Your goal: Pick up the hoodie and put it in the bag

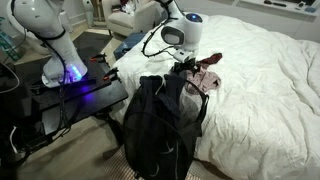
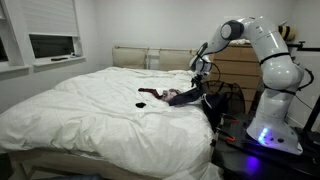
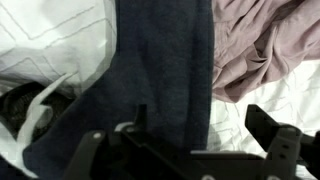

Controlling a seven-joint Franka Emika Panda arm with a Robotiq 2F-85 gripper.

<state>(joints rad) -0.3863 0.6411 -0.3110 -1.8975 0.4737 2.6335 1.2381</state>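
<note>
hoodie (image 3: 165,70): dark navy, lying at bed (image 1: 260,80) edge | bag (image 1: 150,135): black mesh, upright beside bed

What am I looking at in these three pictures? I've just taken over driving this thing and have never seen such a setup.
You are looking at a white robot arm standing beside a bed. Two pictures come from cameras placed around the room. The third looks down from the arm's wrist, past its own hand. That hand is open and holds nothing. It hangs just above the dark hoodie, which lies on the bed. A pink garment lies right beside the hoodie. The black mesh bag stands at the edge of the bed, near the arm.
</note>
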